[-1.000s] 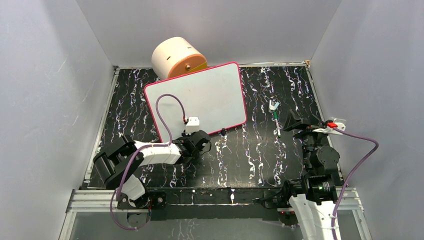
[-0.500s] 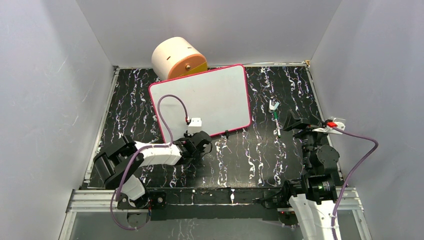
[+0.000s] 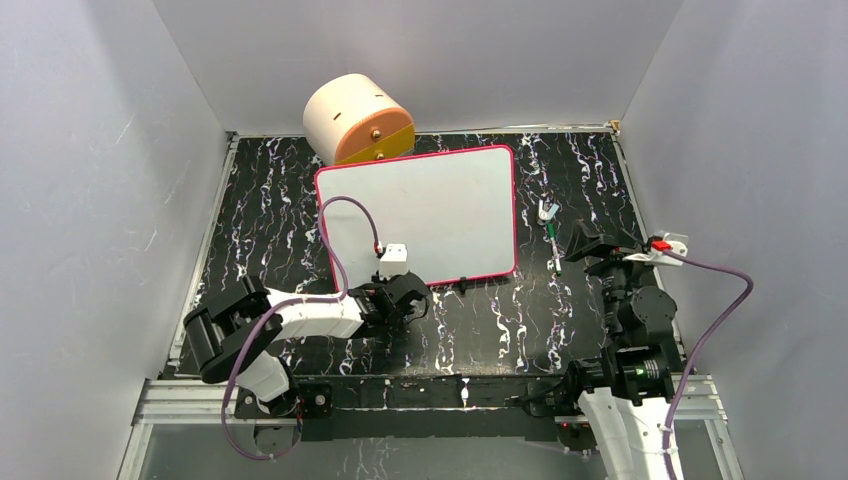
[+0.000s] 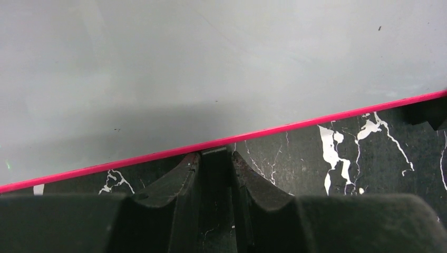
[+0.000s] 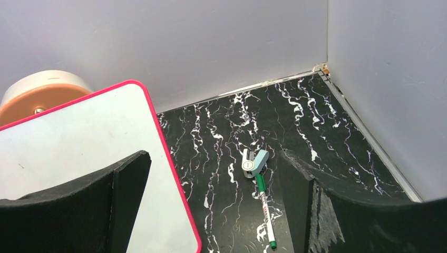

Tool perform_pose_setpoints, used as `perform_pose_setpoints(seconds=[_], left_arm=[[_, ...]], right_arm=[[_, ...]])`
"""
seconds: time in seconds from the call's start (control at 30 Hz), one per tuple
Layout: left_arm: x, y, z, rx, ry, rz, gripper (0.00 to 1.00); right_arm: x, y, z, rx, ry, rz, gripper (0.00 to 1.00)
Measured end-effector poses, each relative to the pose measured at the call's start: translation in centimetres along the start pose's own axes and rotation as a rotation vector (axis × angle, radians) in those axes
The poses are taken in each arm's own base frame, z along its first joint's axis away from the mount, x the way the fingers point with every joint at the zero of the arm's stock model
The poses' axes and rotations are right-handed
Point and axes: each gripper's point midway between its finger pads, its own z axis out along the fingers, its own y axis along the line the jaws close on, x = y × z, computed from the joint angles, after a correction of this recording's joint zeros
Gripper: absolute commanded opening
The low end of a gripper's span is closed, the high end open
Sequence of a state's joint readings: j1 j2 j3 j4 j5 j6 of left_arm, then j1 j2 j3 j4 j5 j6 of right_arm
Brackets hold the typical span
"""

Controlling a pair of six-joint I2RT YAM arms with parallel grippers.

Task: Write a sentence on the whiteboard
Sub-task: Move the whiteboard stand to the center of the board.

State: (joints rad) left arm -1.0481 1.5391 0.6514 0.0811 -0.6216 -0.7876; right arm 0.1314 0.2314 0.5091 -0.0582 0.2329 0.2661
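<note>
The whiteboard [image 3: 420,205], white with a pink rim, lies flat at the table's middle, and its near edge [image 4: 221,142] crosses the left wrist view. The sentence is out of view; the board face that shows is blank. My left gripper [image 3: 402,288] [image 4: 216,158] is shut on a small black clip [image 4: 216,153] at that near edge. Right of the board, a green-and-white marker [image 3: 553,245] [image 5: 264,211] lies on the table. My right gripper [image 3: 590,243] [image 5: 212,174] hangs above it, open and holding nothing, with the marker between its fingers in the right wrist view.
A cream and orange cylinder [image 3: 358,118] [image 5: 37,92] stands behind the board against the back wall. A small light-blue clip-like piece [image 3: 546,211] [image 5: 254,162] lies at the marker's far end. A second black clip [image 3: 462,283] sits on the board's near edge. Grey walls enclose the black marbled table [image 3: 500,320].
The whiteboard has turned clockwise and shifted right, so its edges now run nearly square to the table. My left gripper moved right and nearer with the board's edge. The right arm stayed still.
</note>
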Motion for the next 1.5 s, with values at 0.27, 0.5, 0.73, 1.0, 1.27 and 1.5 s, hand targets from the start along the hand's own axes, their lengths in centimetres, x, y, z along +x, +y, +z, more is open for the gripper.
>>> perform_pose_setpoints(seconds=[0.27,0.5,0.73,1.0,1.27,1.5], left_arm=[[0.3,0.0,-1.2,0.02,0.035,0.003,0.45],[-1.7,-0.1,-4.1,0.065,0.032,-0.008,0.75],[-6.4,-0.7,-7.4,0.105,-0.042,-0.004,0.9],[-11.7,0.4,-9.9,0.065,-0.137,0.116,0.93],[-17.8,5.1,-11.0,-0.009,-0.226,0.165,0.93],[-21.3,8.3,-13.0,-0.032,-0.335,0.133,0.93]], right_arm=[[1.7,-0.2,0.6,0.02,0.069,0.023,0.99],[4.0,-0.7,1.1,0.049,0.162,0.024,0.99],[5.2,-0.9,1.5,0.077,0.241,0.028,0.99],[8.6,-1.6,3.1,0.147,0.444,-0.005,0.99],[13.5,-3.3,3.4,0.252,0.661,-0.037,0.99],[17.4,-5.0,3.8,0.345,0.829,-0.067,0.93]])
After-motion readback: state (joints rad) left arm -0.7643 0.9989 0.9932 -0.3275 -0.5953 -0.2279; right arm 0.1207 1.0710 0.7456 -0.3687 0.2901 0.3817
